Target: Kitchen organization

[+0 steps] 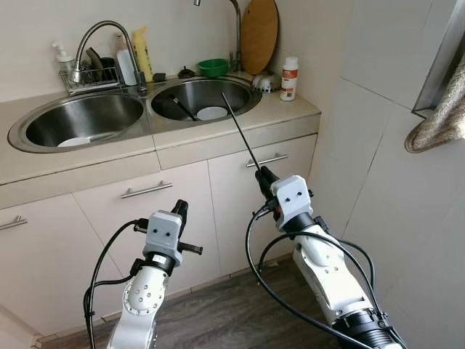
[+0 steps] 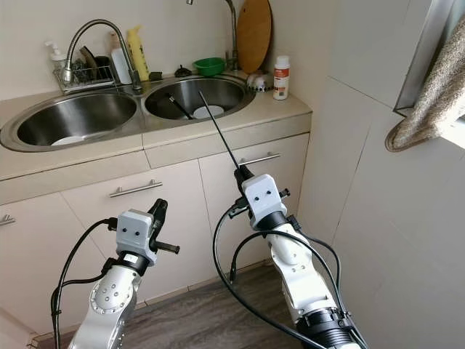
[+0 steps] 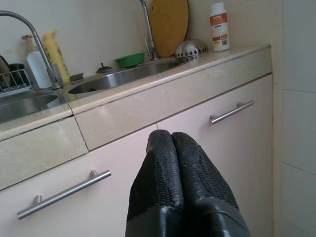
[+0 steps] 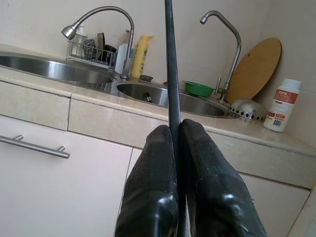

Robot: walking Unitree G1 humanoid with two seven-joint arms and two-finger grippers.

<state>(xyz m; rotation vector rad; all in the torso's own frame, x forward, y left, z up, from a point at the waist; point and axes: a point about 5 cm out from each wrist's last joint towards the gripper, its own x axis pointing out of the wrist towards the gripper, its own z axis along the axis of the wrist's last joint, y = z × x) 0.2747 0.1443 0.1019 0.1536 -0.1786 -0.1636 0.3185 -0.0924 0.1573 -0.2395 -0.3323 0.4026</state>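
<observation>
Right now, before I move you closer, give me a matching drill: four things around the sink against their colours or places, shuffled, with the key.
Things:
1. thin rod in the right hand
2. small bowl
3. round board
4. bottle with orange label

Descriptions:
A. wooden, leaning on the wall behind the right basin
B. white, on the counter's right end
C. black, pinched between shut fingers
D. green, at the back rim of the right basin

Pairs: 1-C, 2-D, 3-A, 4-B
</observation>
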